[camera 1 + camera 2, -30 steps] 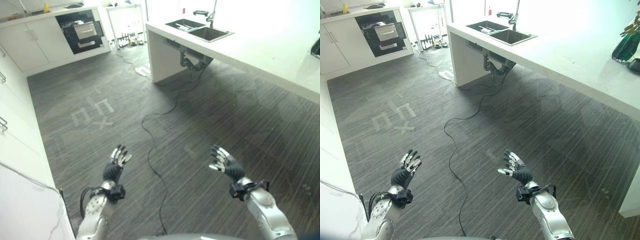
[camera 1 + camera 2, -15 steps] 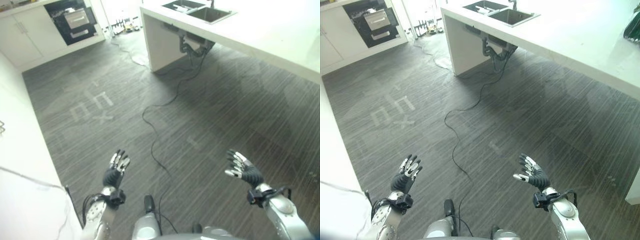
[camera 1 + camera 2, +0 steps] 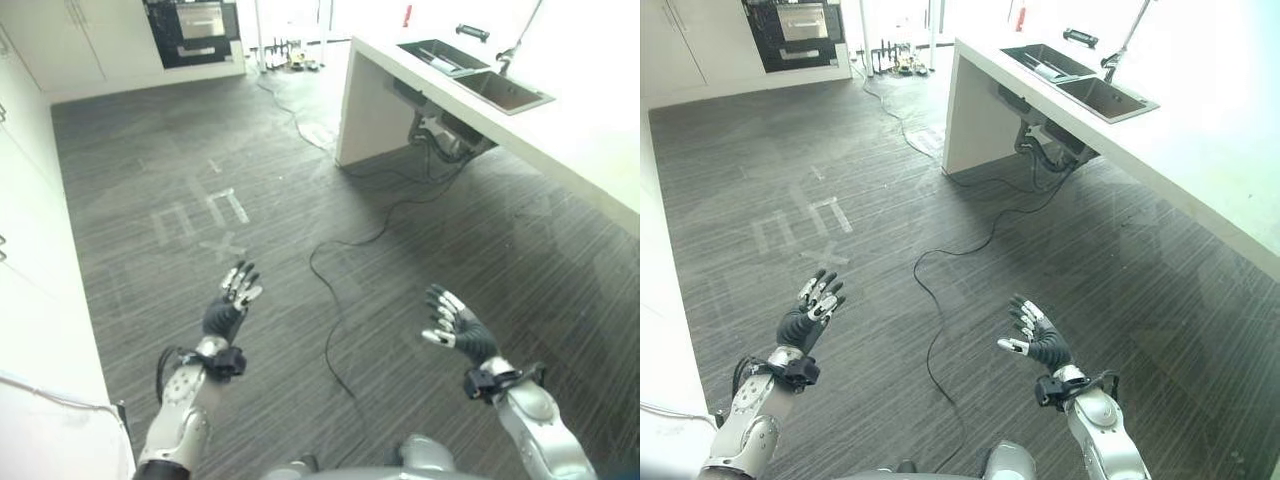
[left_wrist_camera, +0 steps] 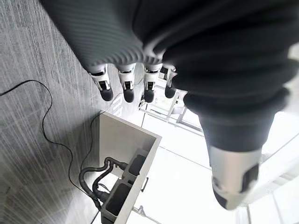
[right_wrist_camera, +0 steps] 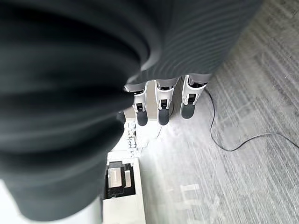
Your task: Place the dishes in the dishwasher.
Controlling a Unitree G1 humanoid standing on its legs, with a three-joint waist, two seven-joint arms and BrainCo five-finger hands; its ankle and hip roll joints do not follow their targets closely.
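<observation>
Grey wood-grain flooring (image 3: 160,170) stretches across a bright kitchen, where a white island counter (image 3: 560,140) with a double sink (image 3: 475,75) runs off toward 2 o'clock and pale cabinets (image 3: 30,250) line the wall at 9 o'clock. Both of the robot's hands hang over bare floor, holding nothing: the left hand (image 3: 228,308) and the right hand (image 3: 452,325) each have fingers spread and relaxed, palms turned inward. At 12 o'clock, well apart from either hand, a dark built-in appliance (image 3: 798,30) sits among the far cabinets, apparently the dishwasher. Something pale lies in the sink's far basin, possibly dishes, though it is too small to tell. The sink lies nearer the right hand, so the next move looks like a walk toward 1 o'clock. Cables trail across the floor along that route, a likely snag.
</observation>
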